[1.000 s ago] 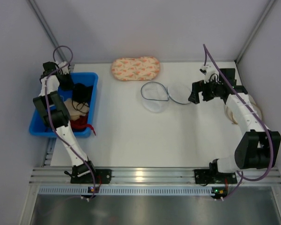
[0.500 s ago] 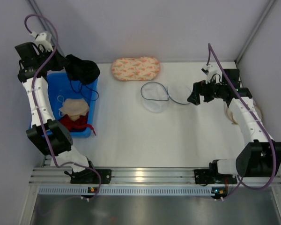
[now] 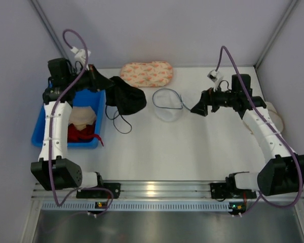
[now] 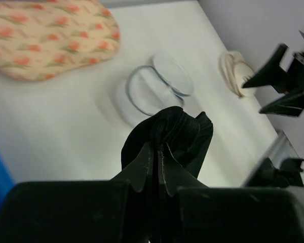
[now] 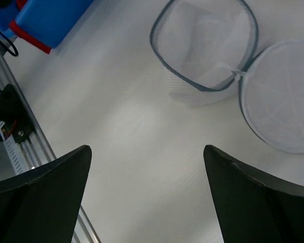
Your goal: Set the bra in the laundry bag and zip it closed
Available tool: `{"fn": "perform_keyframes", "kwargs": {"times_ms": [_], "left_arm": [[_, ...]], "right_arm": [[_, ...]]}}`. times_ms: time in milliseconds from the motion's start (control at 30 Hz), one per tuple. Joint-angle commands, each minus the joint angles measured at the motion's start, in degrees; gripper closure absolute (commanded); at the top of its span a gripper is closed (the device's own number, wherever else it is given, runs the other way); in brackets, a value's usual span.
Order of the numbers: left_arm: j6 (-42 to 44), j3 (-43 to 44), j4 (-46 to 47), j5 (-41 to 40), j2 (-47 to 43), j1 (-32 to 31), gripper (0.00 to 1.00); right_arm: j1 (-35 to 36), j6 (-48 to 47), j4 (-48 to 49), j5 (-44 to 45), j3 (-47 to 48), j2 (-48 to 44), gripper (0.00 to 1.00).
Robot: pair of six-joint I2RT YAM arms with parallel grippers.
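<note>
The black bra (image 3: 126, 99) hangs bunched above the table, between the blue bin and the laundry bag, its thin straps dangling toward the table. My left gripper (image 3: 102, 83) is shut on it; in the left wrist view the fingertips (image 4: 159, 152) pinch the bra's dark fabric (image 4: 175, 132). The laundry bag (image 3: 167, 105) is a round white mesh bowl lying open on the table, its lid (image 3: 193, 100) flipped out to the right. My right gripper (image 3: 199, 108) hovers just right of the bag, open and with nothing in it. From the right wrist, the bag (image 5: 205, 45) and lid (image 5: 283, 96) lie ahead of the open gripper (image 5: 147, 151).
A blue bin (image 3: 37, 135) at the left holds a beige cloth (image 3: 81, 116) and a red garment (image 3: 82, 133). A peach patterned pouch (image 3: 147, 74) lies at the back. A second round bag with beige trim (image 3: 274, 112) sits at the right edge, partly behind my right arm.
My left arm lifted the black bra out of the blue bin and swung it right, toward the bag. My right gripper shifted slightly left, nearer the bag's lid.
</note>
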Motion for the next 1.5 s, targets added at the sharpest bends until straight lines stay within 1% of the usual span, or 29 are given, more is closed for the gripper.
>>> {"fn": "perform_keyframes", "kwargs": {"times_ms": [0,67,100,133,167,233,267,300,333,367,433,500,600,733,967,1133,1200,1233,1267,1300,1333,1367,1400,1467], "left_arm": [[-3.20,-6.89,2.77,0.92,-5.12,-7.57,1.00],[-6.79,-10.60,5.14,-1.88,-7.14,-13.55,1.00],[-8.37,-14.01,7.94,-2.68,-7.67,-15.23,1.00],[-11.35,-15.61,8.92,-3.65,-8.46,-17.94,1.00],[-12.59,-16.85,9.63,-6.53,-8.55,-19.27,1.00],[-16.97,-19.84,12.34,-8.84,-8.81,-22.52,1.00],[-18.48,-20.72,13.23,-9.80,-8.73,-23.15,1.00],[-19.89,-21.86,14.28,-11.46,-8.38,-23.67,1.00],[-22.60,-22.30,14.73,-12.35,-7.85,-23.68,1.00],[-23.67,-22.57,14.99,-13.23,-7.67,-23.77,1.00],[-25.95,-22.31,15.70,-16.03,-6.45,-24.03,1.00],[-26.49,-21.00,15.70,-18.24,-5.57,-25.17,1.00],[-27.98,-19.85,15.70,-20.44,-3.38,-27.18,1.00],[-28.60,-20.02,15.70,-22.55,-1.17,-29.13,1.00],[-30.27,-20.90,16.14,-22.91,1.11,-29.22,1.00],[-30.36,-20.99,16.23,-22.38,1.73,-29.39,1.00],[-30.62,-21.51,16.40,-21.42,1.64,-29.57,1.00],[-30.71,-21.69,16.49,-21.06,1.56,-29.66,1.00],[-30.62,-22.48,16.49,-20.54,1.21,-29.66,1.00],[-30.10,-23.01,16.40,-19.58,0.94,-29.66,1.00],[-29.23,-24.40,16.32,-18.96,0.24,-29.66,1.00],[-29.22,-25.11,16.40,-18.52,0.24,-29.66,1.00],[-27.83,-25.90,16.40,-17.73,-0.72,-29.66,1.00],[-25.89,-28.36,16.40,-17.63,-2.30,-29.66,1.00]], "right_arm": [[5.48,1.01,5.60,-3.57,0.53,-2.30,0.08],[9.34,-0.04,4.99,-3.92,1.50,-1.86,0.08],[10.49,-0.31,4.64,-4.10,1.76,-1.68,0.10],[11.72,-1.01,4.29,-4.45,2.29,-1.51,0.11],[13.64,-1.27,3.93,-4.63,2.55,-1.42,0.13],[15.32,-0.93,3.93,-5.15,3.17,-1.07,0.24],[16.46,-0.14,4.97,-5.42,3.34,-1.07,0.29],[17.00,1.00,5.85,-5.33,3.35,-1.07,0.37],[18.05,4.23,7.26,-5.07,3.09,-0.98,0.40],[18.58,5.83,9.88,-5.07,3.08,-0.89,0.42],[19.98,11.70,12.18,-3.93,3.43,-0.02,0.47],[20.69,14.97,15.25,-3.14,3.87,1.12,0.51],[22.10,19.80,17.37,-1.38,5.36,4.63,0.54],[26.30,21.49,17.73,1.78,8.87,11.39,0.54],[33.78,18.85,15.71,10.56,12.31,17.56,0.53],[36.51,18.24,15.27,12.59,13.71,20.81,0.51],[37.13,16.75,14.30,14.96,14.07,21.95,0.59],[37.30,16.48,14.13,15.67,13.98,22.13,0.66],[37.30,16.13,13.08,17.59,13.89,22.22,0.80],[37.13,15.26,12.81,18.31,13.28,21.70,0.88],[36.87,15.07,13.07,18.49,11.45,19.96,1.00],[36.34,15.07,13.07,17.97,11.43,19.94,1.00],[34.77,15.07,13.94,16.83,8.65,17.42,1.00],[32.66,15.16,14.65,12.36,5.56,14.33,1.00]]}}
